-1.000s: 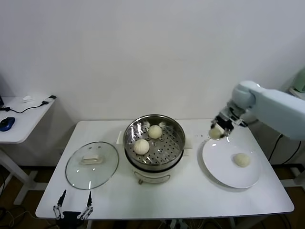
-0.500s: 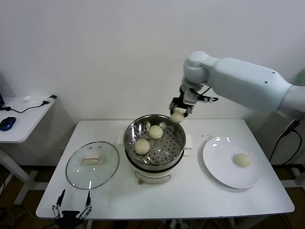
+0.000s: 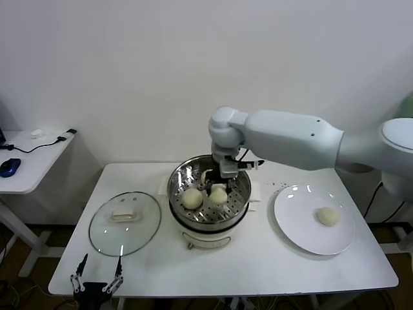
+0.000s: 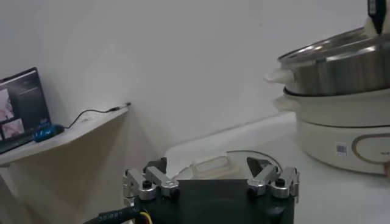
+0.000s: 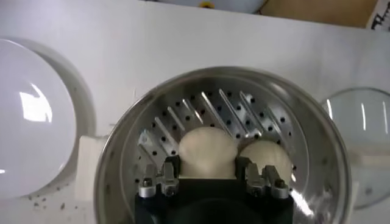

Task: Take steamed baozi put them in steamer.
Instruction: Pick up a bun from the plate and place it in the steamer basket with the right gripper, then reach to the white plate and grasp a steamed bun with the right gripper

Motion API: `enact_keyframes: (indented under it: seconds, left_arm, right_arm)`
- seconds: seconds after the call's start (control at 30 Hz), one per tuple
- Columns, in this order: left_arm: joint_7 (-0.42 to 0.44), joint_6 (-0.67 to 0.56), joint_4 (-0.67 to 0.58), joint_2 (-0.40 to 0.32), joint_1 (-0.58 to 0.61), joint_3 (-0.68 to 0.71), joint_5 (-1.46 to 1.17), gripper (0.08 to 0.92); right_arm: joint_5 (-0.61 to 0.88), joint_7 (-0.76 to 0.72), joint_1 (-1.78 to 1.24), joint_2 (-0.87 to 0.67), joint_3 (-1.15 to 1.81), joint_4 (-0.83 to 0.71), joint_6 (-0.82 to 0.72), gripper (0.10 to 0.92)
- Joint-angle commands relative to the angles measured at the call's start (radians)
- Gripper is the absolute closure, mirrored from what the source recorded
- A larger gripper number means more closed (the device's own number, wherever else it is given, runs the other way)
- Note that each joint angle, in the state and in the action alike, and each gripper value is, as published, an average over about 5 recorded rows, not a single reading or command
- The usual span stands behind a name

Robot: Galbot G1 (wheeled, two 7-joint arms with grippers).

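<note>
The steamer (image 3: 240,194) is a shiny steel basket on a cream pot base at the table's middle. My right gripper (image 3: 219,189) reaches down into it, shut on a steamed baozi (image 3: 219,196) held low over the perforated floor. In the right wrist view the fingers (image 5: 169,168) press both sides of that baozi (image 5: 207,151). A second baozi (image 3: 191,198) lies beside it, and a third (image 3: 205,175) is partly hidden behind the gripper. One more baozi (image 3: 328,216) sits on the white plate (image 3: 297,223). My left gripper (image 3: 97,283) hangs open above the table's front left edge.
A round glass lid (image 3: 124,223) with a white handle lies left of the steamer. A side desk (image 3: 29,161) with a blue mouse and cables stands at the far left. The left wrist view shows the steamer wall (image 4: 341,61) and the lid (image 4: 213,164).
My right arm has carried the baozi from above the plate leftward to the steamer and lowered it inside the basket. The left arm has not moved.
</note>
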Motion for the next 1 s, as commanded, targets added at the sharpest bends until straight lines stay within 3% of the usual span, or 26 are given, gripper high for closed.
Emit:
enact_keyframes:
  seconds: [0.03,0.33,0.63,0.83,1.0]
  left_arm:
    - [0.000,0.001,0.007,0.004,-0.004,-0.002,-0.002,0.177]
    - [-0.001,0.000,0.013,0.004,-0.006,0.000,-0.003,0.177]
    - [-0.003,-0.004,0.017,0.003,-0.002,0.001,-0.005,0.177]
    - [0.000,0.003,0.013,0.014,-0.008,0.013,0.001,0.177]
    - [0.000,0.005,0.008,0.020,-0.008,0.012,-0.002,0.177]
  right_arm:
    - [0.003,-0.003,-0.042,0.033,-0.030,0.017,0.014,0.440]
    - [-0.003,0.004,-0.060,0.030,-0.029,0.014,0.014,0.426]
    - [-0.057,-0.007,-0.066,0.027,0.008,0.004,0.029,0.223]
    - [-0.045,-0.015,-0.037,0.017,0.051,-0.016,0.040,0.203]
    - [0.054,-0.001,0.040,-0.047,0.043,-0.057,-0.022,0.203]
